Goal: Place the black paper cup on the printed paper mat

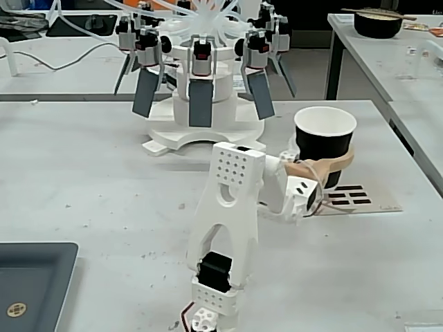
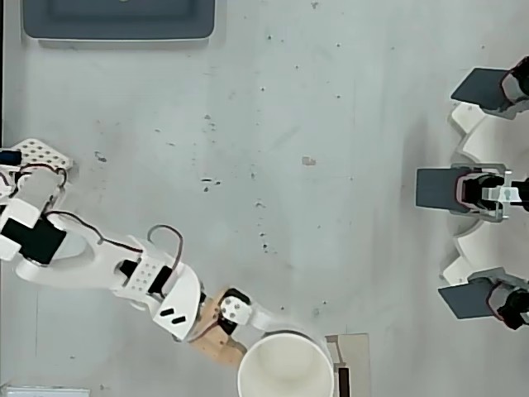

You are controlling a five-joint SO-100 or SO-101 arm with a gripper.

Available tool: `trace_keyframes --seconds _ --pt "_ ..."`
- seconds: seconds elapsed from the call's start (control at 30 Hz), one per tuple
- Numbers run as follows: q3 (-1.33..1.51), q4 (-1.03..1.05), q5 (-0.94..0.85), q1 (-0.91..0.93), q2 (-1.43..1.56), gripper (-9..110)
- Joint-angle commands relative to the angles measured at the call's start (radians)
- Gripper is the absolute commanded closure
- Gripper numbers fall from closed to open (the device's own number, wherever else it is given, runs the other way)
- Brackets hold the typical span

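Note:
The black paper cup point(image 1: 325, 145) is upright with its white inside point(image 2: 285, 370) facing up, at the bottom edge of the overhead view. My gripper point(image 1: 329, 160) is shut on it; a beige finger point(image 1: 337, 164) wraps its front, just below the middle. In the overhead view the gripper point(image 2: 263, 341) reaches the cup from the left. The printed paper mat point(image 1: 361, 199) lies under and to the right of the cup's base. The base is held clear above it. From above, only a strip of the mat point(image 2: 352, 360) shows beside the cup.
A white stand with several grey-bladed arms point(image 1: 204, 90) fills the back of the table, at the right edge point(image 2: 488, 190) from above. A dark grey tray point(image 1: 31, 280) sits front left. A dark bowl with chopsticks point(image 1: 377, 22) is on another table.

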Motion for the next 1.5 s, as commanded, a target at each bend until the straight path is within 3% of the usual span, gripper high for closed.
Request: trace_keyframes --seconds 0.0,0.7,1.47 --pt "-0.140 0.032 0.008 0.023 -0.044 90" --pt "-0.914 0.253 0.009 0.072 -0.566 90" --pt "-0.983 0.230 0.014 0.069 -0.726 87"
